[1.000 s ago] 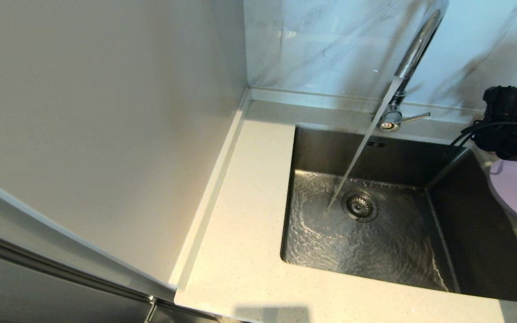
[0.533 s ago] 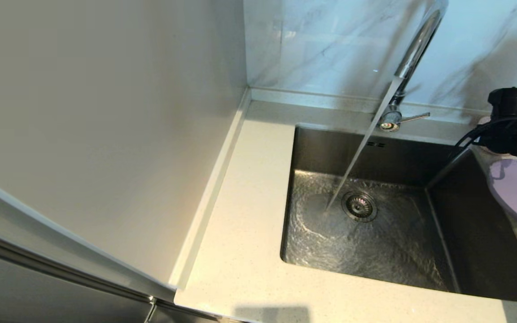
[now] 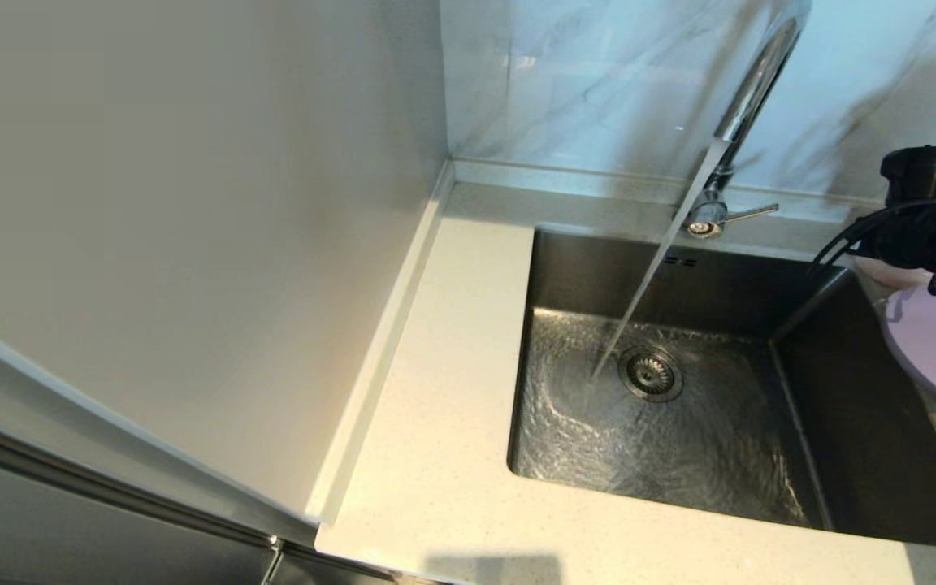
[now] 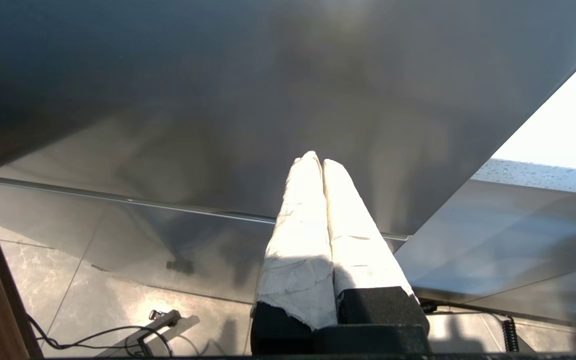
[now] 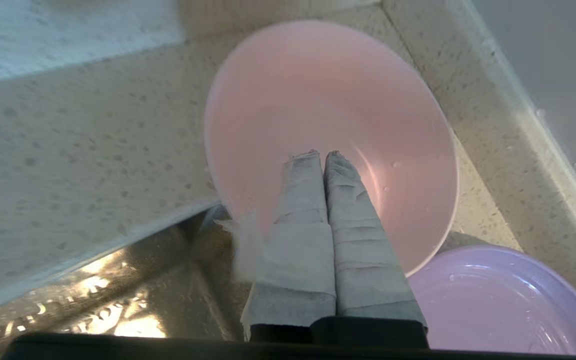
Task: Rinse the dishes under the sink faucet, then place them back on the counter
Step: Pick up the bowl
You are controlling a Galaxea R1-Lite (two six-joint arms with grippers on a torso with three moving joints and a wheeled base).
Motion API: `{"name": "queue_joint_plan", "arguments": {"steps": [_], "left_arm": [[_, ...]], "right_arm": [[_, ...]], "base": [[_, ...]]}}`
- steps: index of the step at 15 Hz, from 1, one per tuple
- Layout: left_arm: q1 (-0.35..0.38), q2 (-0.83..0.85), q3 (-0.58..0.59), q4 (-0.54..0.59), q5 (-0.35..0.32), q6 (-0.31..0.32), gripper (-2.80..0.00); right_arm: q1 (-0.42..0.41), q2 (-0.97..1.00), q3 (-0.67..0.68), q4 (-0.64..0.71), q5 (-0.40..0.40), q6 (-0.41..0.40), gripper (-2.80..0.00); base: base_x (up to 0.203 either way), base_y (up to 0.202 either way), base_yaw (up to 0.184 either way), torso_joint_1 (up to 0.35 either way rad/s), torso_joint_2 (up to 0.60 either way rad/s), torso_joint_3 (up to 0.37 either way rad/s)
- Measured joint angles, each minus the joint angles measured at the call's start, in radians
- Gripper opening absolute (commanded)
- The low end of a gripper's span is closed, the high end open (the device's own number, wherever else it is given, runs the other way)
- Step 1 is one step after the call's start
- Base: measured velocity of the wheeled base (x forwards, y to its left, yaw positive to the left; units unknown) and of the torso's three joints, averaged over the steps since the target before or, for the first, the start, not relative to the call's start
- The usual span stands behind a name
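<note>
The counter is carrying both dishes on the strip beside the sink, and that strip is lying directly under the right gripper. Water is running from the faucet into the basin, well away from the gripper on its sink side, and nothing is sitting under the stream. The lilac plate is resting flat on the counter, on the near side of the gripper, with its edge tucked just beside the bowl. The pink bowl is sitting directly beneath the gripper's fingertips, between the plate and the raised back edge of the counter. A few droplets are showing inside the bowl and on the plate; whether either dish has been rinsed cannot be told from that alone.

The right gripper is hovering over the bowl's rim with its wrapped fingers pressed together, grasping nothing. The left gripper is parked above the counter level, fingers likewise closed on nothing.

As a judgement, the carrying work is either all ahead or all finished: the tap is running, yet both dishes are standing on the counter and neither is held. The tap is not yet turned off.
</note>
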State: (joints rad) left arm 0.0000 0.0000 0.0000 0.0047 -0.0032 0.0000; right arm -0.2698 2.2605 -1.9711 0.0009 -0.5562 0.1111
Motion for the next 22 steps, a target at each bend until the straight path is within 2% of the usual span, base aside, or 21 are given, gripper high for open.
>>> {"name": "queue_joint_plan", "arguments": {"steps": [9,11,12,14,18,20,21,22], "left_arm": [[0.0,0.0,0.0,0.0,0.0,0.0,-2.8],[0.0,0.0,0.0,0.0,0.0,0.0,-2.8],[0.0,0.0,0.0,0.0,0.0,0.0,-2.8],[0.0,0.0,0.0,0.0,0.0,0.0,-2.8],[0.0,0.0,0.0,0.0,0.0,0.0,-2.8],[0.0,0.0,0.0,0.0,0.0,0.0,-2.8],[0.0,0.0,0.0,0.0,0.0,0.0,-2.8],[0.0,0.0,0.0,0.0,0.0,0.0,-2.8]], "right_arm": [[0.0,-0.067,-0.002,-0.03,-0.004,-0.009,-2.8],[-0.003,-0.11,-0.004,-0.031,0.006,-0.051,-2.8],[-0.005,-0.131,-0.004,-0.003,0.026,-0.086,-2.8],[-0.017,-0.172,-0.013,0.132,0.095,-0.103,-2.8],[-0.057,-0.23,-0.024,0.438,0.321,-0.107,-2.8],[-0.072,-0.241,-0.025,0.463,0.368,-0.083,-2.8],[-0.075,-0.241,-0.025,0.463,0.37,-0.076,0.0],[-0.076,-0.24,-0.025,0.46,0.37,-0.069,0.0]], "base": [[0.0,0.0,0.0,0.0,0.0,0.0],[0.0,0.0,0.0,0.0,0.0,0.0],[0.0,0.0,0.0,0.0,0.0,0.0],[0.0,0.0,0.0,0.0,0.0,0.0],[0.0,0.0,0.0,0.0,0.0,0.0],[0.0,0.0,0.0,0.0,0.0,0.0],[0.0,0.0,0.0,0.0,0.0,0.0],[0.0,0.0,0.0,0.0,0.0,0.0]]}}
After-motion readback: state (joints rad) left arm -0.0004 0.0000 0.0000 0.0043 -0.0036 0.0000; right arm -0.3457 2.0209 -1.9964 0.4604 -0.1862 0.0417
